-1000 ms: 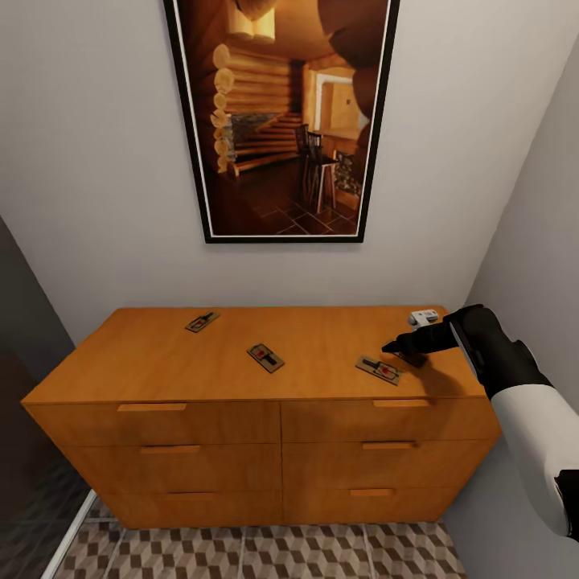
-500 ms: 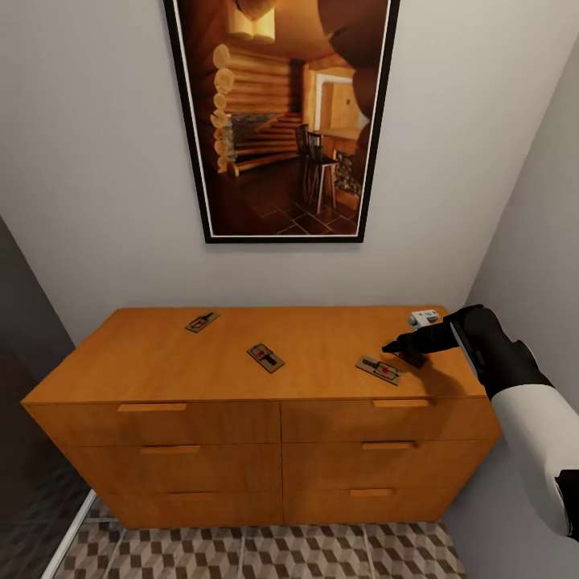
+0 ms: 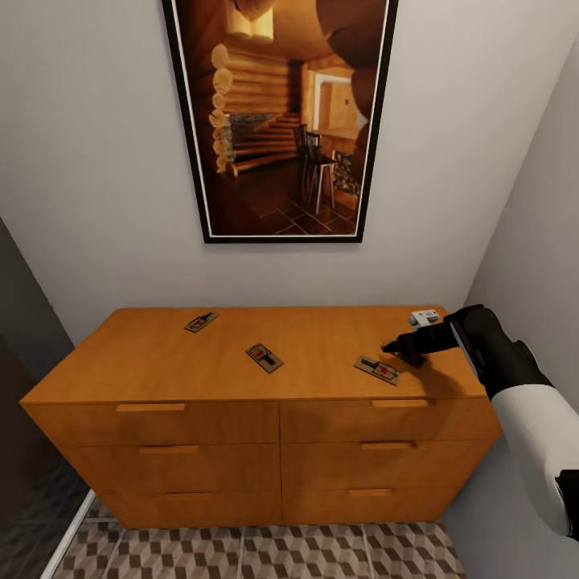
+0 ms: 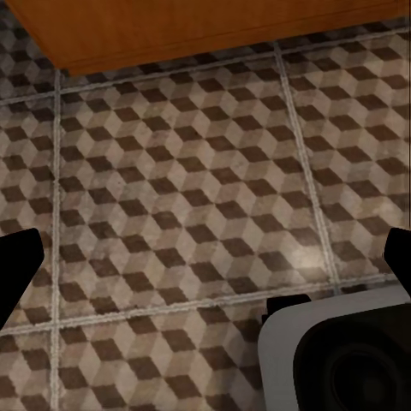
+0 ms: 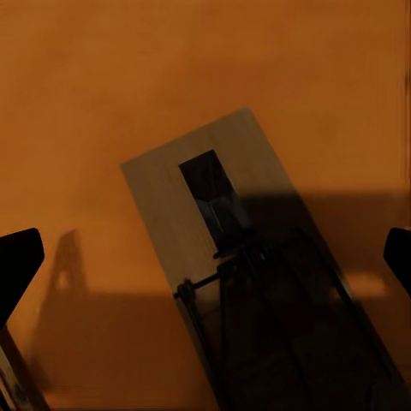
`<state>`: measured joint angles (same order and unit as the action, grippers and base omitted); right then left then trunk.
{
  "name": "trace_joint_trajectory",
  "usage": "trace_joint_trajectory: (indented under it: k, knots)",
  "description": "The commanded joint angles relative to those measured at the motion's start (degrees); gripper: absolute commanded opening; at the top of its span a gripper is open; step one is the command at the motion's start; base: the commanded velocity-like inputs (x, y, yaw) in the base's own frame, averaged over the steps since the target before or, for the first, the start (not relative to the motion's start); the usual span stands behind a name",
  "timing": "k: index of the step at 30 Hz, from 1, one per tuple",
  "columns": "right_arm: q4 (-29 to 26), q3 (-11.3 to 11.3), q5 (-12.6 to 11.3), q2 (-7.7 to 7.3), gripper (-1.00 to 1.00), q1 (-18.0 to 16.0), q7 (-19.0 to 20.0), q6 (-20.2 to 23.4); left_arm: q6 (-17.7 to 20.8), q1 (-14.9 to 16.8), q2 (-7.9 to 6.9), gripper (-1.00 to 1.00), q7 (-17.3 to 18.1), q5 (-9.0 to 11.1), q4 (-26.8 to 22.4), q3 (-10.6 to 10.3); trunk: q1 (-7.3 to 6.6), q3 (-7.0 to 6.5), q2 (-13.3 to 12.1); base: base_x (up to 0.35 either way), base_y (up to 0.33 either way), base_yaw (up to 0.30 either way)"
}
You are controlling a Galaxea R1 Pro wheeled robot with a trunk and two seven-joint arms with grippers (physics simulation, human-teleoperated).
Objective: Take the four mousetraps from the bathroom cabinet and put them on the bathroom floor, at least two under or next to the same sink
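Three mousetraps lie flat on the cabinet (image 3: 241,370) top, well apart: the rear-left mousetrap (image 3: 202,322) near the back edge; the middle mousetrap (image 3: 264,357) toward the centre; the right mousetrap (image 3: 378,369) near the front edge; a fourth mousetrap (image 5: 231,257) lies on the orange top directly below the right gripper (image 3: 400,347), partly in shadow; the right gripper's fingers stand apart on either side of it, not touching; the left gripper (image 4: 205,261) hangs over the bathroom floor (image 4: 171,197) beside the cabinet base, fingers spread wide, holding nothing; a small white object (image 3: 423,317) sits at the top's rear right corner.
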<state>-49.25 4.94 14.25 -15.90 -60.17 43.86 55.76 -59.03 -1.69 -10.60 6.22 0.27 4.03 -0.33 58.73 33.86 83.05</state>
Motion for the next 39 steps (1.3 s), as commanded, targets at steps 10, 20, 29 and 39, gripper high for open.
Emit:
trace_joint_trajectory:
  k: [10,20,29,39]
  knots:
    - [-0.1,0.1,0.6,-0.1,1.0,0.0,0.5,0.1,-0.2,0.0,0.05,1.0,0.2,0.1,0.1,0.0,0.0,0.04,0.0,0.0,-0.033,0.0]
    - [-0.1,0.1,0.6,-0.1,1.0,0.0,0.5,0.1,-0.2,0.0,0.06,1.0,0.2,0.1,0.1,0.0,0.0,0.04,0.0,0.0,-0.002,0.0]
    - [-0.1,0.1,0.6,-0.1,1.0,0.0,0.5,0.1,-0.2,0.0,0.06,1.0,0.2,0.1,0.1,0.0,0.0,0.04,0.0,0.0,0.0,0.0]
    - [1.1,0.1,0.6,-0.1,1.0,0.0,0.5,0.1,-0.2,0.0,0.06,1.0,0.2,0.1,0.1,0.0,0.0,0.04,0.0,0.0,0.0,0.0]
